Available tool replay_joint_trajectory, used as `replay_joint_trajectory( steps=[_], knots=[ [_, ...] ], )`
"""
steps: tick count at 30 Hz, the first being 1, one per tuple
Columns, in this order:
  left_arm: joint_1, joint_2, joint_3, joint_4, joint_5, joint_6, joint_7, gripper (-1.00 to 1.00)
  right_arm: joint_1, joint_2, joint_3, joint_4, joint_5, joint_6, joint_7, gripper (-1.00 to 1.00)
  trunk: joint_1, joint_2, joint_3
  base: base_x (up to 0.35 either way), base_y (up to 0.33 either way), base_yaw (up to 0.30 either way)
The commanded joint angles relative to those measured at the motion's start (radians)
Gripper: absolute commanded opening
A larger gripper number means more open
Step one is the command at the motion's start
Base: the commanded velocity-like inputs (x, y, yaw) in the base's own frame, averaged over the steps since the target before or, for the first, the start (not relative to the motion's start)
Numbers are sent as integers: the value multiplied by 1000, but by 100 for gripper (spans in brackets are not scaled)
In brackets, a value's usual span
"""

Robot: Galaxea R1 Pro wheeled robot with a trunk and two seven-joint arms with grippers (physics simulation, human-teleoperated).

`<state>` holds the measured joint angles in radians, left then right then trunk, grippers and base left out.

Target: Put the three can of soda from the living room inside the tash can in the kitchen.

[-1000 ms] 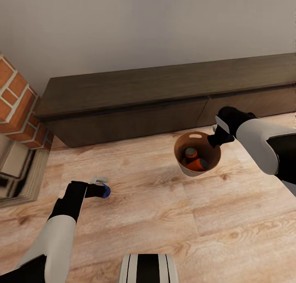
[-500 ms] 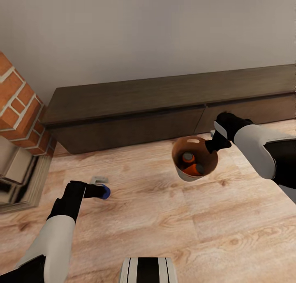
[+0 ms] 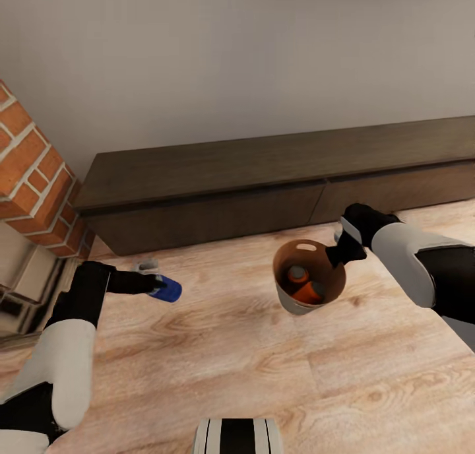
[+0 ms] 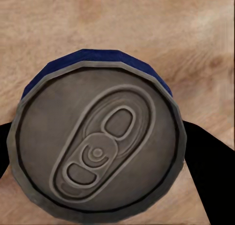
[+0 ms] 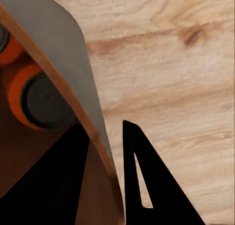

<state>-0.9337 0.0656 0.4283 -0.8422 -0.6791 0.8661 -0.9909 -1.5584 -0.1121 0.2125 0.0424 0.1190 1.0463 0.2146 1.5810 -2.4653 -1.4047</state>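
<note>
Head view: left gripper (image 3: 156, 285) is clamped on the blue can (image 3: 167, 289), held sideways over the wood floor (image 3: 218, 348). Right gripper (image 3: 344, 251) pinches the trash can (image 3: 293, 301) rim, orange cans (image 3: 305, 291) inside. Dark cabinet (image 3: 218, 196) just beyond both hands, open floor between them.
</note>
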Motion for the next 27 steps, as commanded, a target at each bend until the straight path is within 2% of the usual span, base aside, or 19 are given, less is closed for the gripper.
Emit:
replay_joint_trajectory(
  steps=[1,2,3,4,5,6,8,10,11,13,14,18,20,22,24,25,26,27],
  knots=[
    [-13,10,-1,-1,-7,7,-40,-100,4,0,-17,-1,-12,1,3,-100,-4,7,3,0,0,0],
    [-40,29,-2,-2,-12,22,-111,-100,11,-1,-17,-1,-12,1,7,-100,-8,14,6,0,0,0],
    [-55,38,-3,-2,-15,30,-143,-100,13,-1,-18,-1,-12,1,9,-100,-12,21,9,0,0,0],
    [-103,61,-11,-3,-20,49,-228,-100,19,-2,-18,-1,-12,1,12,-100,-15,28,13,0,0,0],
    [-119,68,-17,-2,-21,54,-254,-100,21,-2,-18,-1,-12,1,13,-100,-19,35,16,0,0,0],
    [-150,77,-38,-2,-23,63,-304,-100,25,-1,-18,-1,-12,1,14,-100,-23,42,19,0,0,0],
    [-203,95,-120,0,-25,78,-411,-100,44,-1,-19,-4,-11,1,15,-100,-31,56,25,0,0,0],
    [-220,108,-170,2,-26,82,-468,-100,55,1,-19,-6,-11,1,15,-100,-38,70,31,0,0,0],
    [-234,119,-214,1,-25,85,-521,-100,64,3,-19,-7,-11,1,15,-100,-42,77,35,0,0,0],
    [-250,127,-245,0,-24,87,-559,-100,69,5,-19,-8,-11,1,15,-100,-50,91,41,0,0,0],
    [-278,131,-273,3,-22,89,-580,-100,73,8,-19,-9,-11,1,15,-100,-54,98,44,0,0,0],
    [-312,128,-292,2,-18,102,-580,-100,77,14,-20,-10,-12,1,15,-100,-69,126,56,0,0,0],
    [-336,121,-296,1,-15,114,-580,-100,78,19,-20,-10,-12,1,15,-100,-77,140,63,0,0,0],
    [-365,86,-303,-1,-12,136,-580,-100,79,34,-21,-10,-15,1,15,-100,-84,154,69,0,0,0],
    [-387,25,-334,-2,-12,172,-580,-100,79,56,-21,-10,-21,1,15,-100,-92,168,75,0,0,0],
    [-395,-18,-384,-3,-12,181,-580,-100,79,75,-21,-10,-24,1,14,-100,-96,175,78,0,0,0],
    [-396,-32,-402,-3,-12,181,-580,-100,80,81,-21,-10,-25,1,14,-100,-100,182,82,0,0,0],
    [-398,-61,-434,-2,-13,181,-580,-100,80,95,-21,-10,-26,1,14,-100,-104,189,85,0,0,0]
  ],
)
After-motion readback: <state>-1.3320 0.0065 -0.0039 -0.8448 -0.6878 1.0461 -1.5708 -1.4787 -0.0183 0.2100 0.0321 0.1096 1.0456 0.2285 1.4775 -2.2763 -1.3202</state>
